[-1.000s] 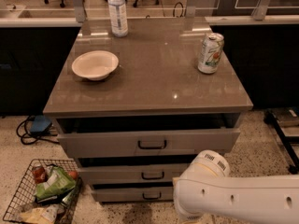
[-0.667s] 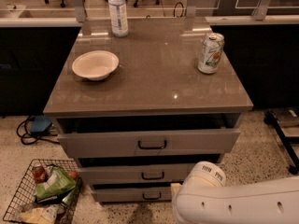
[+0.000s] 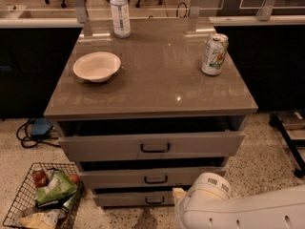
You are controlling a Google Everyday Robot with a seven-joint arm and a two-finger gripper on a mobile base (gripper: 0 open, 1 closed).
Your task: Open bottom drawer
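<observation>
The grey cabinet (image 3: 152, 104) has three drawers. The bottom drawer (image 3: 133, 198) is the lowest, with a short grey front and a small black bar handle (image 3: 154, 201). It stands about flush with the drawers above, and its right part is hidden behind my arm. My white arm (image 3: 238, 209) fills the lower right corner, with its rounded joint in front of the drawer's right side. The gripper itself is hidden behind the arm or out of frame. The middle drawer (image 3: 155, 178) and the top drawer (image 3: 152, 147) sit above, each showing a dark gap over its front.
On the cabinet top stand a white bowl (image 3: 96, 66), a water bottle (image 3: 119, 12) and a drink can (image 3: 214, 54). A wire basket (image 3: 43, 197) with snack bags sits on the floor at the lower left. A black stand leg (image 3: 288, 137) is at the right.
My arm has shifted slightly down and right in the lower right corner. The drawers and the things on top have not moved.
</observation>
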